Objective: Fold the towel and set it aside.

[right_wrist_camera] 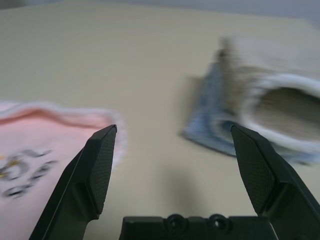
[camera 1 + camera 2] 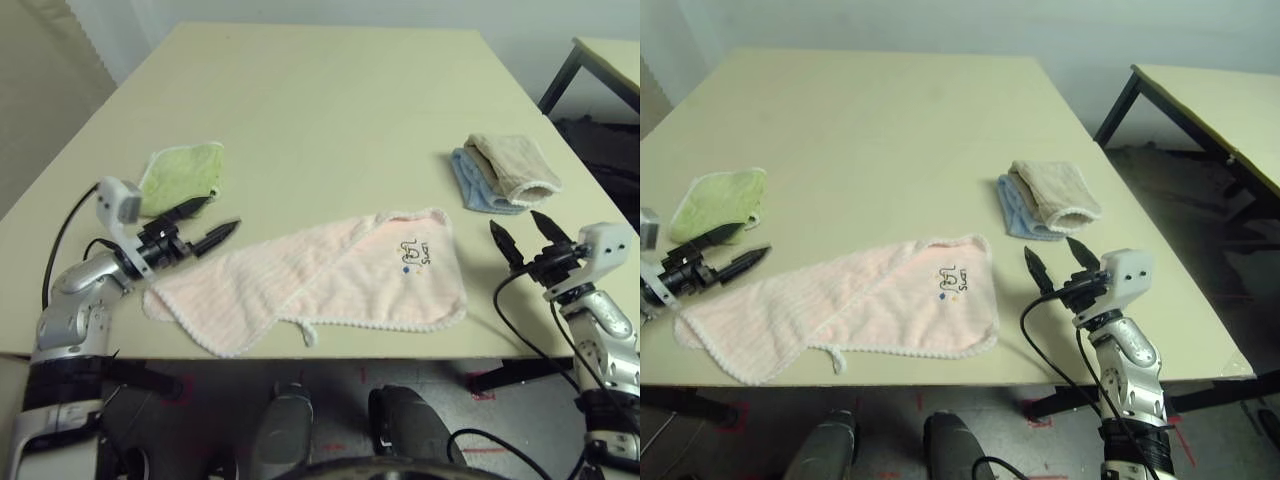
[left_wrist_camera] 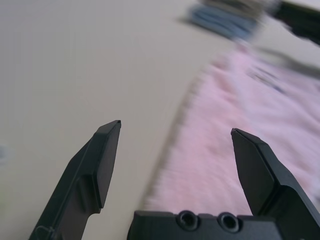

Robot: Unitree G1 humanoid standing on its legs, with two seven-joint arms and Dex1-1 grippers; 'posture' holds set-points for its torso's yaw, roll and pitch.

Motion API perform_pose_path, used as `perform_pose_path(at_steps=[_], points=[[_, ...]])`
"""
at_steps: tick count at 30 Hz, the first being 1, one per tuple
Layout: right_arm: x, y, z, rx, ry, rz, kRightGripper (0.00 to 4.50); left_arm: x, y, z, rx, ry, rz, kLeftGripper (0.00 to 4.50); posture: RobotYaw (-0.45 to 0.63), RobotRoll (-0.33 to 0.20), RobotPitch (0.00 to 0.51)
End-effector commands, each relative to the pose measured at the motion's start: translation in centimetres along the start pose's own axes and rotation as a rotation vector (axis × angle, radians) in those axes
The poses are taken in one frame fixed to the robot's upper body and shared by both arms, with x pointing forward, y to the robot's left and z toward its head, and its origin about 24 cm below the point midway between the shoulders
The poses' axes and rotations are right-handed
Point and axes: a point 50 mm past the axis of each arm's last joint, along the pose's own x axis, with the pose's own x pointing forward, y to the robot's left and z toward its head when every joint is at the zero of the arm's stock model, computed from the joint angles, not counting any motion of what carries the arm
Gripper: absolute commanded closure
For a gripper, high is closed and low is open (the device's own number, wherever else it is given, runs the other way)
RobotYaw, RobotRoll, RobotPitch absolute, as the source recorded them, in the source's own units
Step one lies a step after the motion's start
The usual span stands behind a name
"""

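Beige surface [image 2: 330, 110] holds the towel [image 2: 320, 285] flat near its front edge, long axis running left-right. Left pincer [image 2: 205, 225], wide open and empty, hovers at its left end; right pincer [image 2: 522, 236], likewise open and empty, sits just off its right end.

The towel [image 2: 320, 285] is soft pink with a white wavy edge and a small dark logo with a blue dot. The little cloth [image 2: 182, 176] is light green. The folded cloths [image 2: 503, 172] are beige and blue. The desk [image 2: 320, 110] is pale yellow.

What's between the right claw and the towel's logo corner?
Bare tabletop only, in the left eye view, between the open right claw and the towel.
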Motion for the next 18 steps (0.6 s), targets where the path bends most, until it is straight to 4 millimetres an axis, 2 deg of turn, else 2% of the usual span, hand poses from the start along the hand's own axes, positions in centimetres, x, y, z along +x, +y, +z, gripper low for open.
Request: perform_pose_path(at_steps=[1, 6, 14, 18], points=[[0.9, 0.2, 1.0, -0.013, 0.045, 0.098, 0.05, 0.2, -0.6, 0.4, 0.049, 0.049, -0.137, 0.0, 0.05, 0.0, 0.101], [2.3, 0.8, 2.4, -0.085, 0.135, 0.246, 0.05, 0.1, -0.3, 1.8, 0.118, 0.023, -0.225, 0.0, 0.05, 0.0, 0.102], [7.3, -1.0, 4.8, -0.172, 0.268, 0.226, 0.05, 0.5, 0.0, 2.5, 0.173, 0.018, -0.262, 0.0, 0.05, 0.0, 0.103], [9.1, -0.9, 4.9, -0.198, 0.353, 0.293, 0.05, 0.9, 0.0, 2.5, 0.188, 0.014, -0.255, 0.0, 0.06, 0.0, 0.107]])
